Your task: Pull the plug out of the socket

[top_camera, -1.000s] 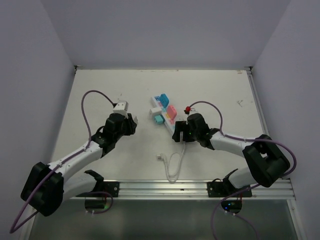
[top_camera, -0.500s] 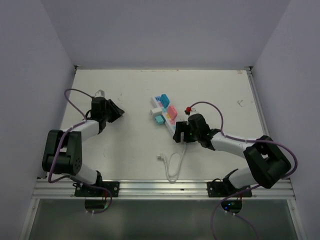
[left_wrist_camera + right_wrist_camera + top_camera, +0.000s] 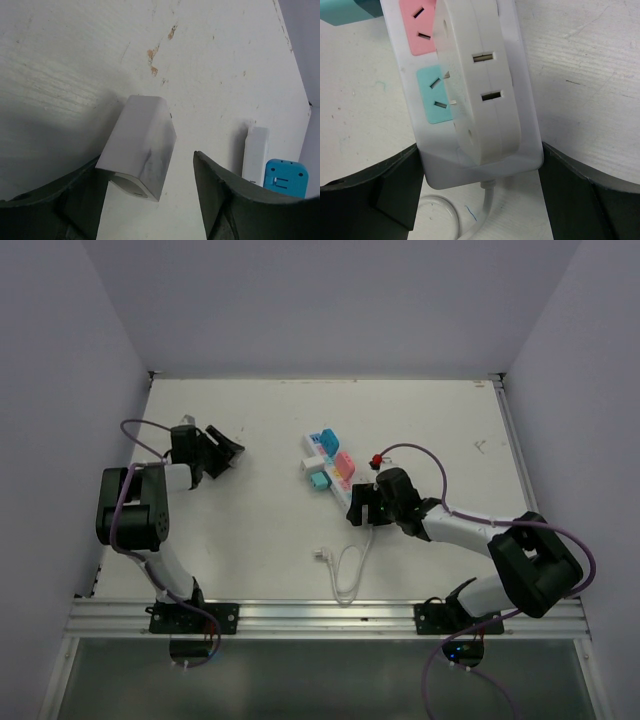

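Observation:
The socket (image 3: pixel 332 472) is a long white strip with coloured outlet faces, lying mid-table; its thin cord (image 3: pixel 348 565) loops toward me. My right gripper (image 3: pixel 358 504) straddles the strip's near end (image 3: pixel 480 165), with a finger pressed on each side. A white adapter (image 3: pixel 480 85) sits plugged in beside the pink and teal faces. My left gripper (image 3: pixel 220 452) is far to the left, away from the strip. In the left wrist view, the left gripper (image 3: pixel 147 167) is open. A white plug (image 3: pixel 140 145) leans on its left finger, with a gap to the right finger.
A blue plug (image 3: pixel 325 437) and a teal plug (image 3: pixel 318 479) sit on the strip's far part; the blue one also shows in the left wrist view (image 3: pixel 285 177). A small red piece (image 3: pixel 376 460) is part of my right arm. Walls close the table's back and sides.
My left arm has swung left and folded back, carrying the white plug away from the strip. The right arm and the strip have not moved.

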You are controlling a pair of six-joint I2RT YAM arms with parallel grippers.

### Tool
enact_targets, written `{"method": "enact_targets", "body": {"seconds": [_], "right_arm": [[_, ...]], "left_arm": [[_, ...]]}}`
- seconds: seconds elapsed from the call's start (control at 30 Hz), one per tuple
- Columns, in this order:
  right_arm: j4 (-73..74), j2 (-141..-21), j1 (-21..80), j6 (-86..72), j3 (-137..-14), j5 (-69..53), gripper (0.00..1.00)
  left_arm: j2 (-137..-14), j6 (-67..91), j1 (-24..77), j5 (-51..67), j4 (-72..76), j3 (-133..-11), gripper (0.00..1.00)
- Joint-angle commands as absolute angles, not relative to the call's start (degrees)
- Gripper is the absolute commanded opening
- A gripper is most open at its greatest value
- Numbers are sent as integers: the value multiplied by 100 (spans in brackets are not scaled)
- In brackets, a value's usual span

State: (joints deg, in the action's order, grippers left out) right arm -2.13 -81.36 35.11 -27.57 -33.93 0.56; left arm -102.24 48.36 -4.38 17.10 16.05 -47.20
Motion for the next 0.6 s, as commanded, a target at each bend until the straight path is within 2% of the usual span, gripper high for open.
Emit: {"method": "enact_targets", "body": {"seconds": [0.0,0.07,0.13,0.17,0.2,0.57], "right_arm": [[53,-8051,3472,-2786,-3340,26,0],[61,-8051,3472,-2777,-3357,18,0],[79,-8025,3472,-2777,-3357,18,0],[79,-8007,3472,-2777,-3357,18,0],[88,-7998,3472,-2777,-3357,-113,0],[132,-7822,3472,-2655,-3322,-464,0]], "left_arm": [[-10239,4887,-518,1899,1855,-4852,71],[-10178,4887,-562,1864,1802,-4790,82],[-10047,4878,-615,1811,1679,-4650,88],[-9985,4878,-624,1732,1627,-4606,96],[-9923,4869,-633,1679,1522,-4518,98],[-8254,4781,-650,1125,660,-3649,100]]}}
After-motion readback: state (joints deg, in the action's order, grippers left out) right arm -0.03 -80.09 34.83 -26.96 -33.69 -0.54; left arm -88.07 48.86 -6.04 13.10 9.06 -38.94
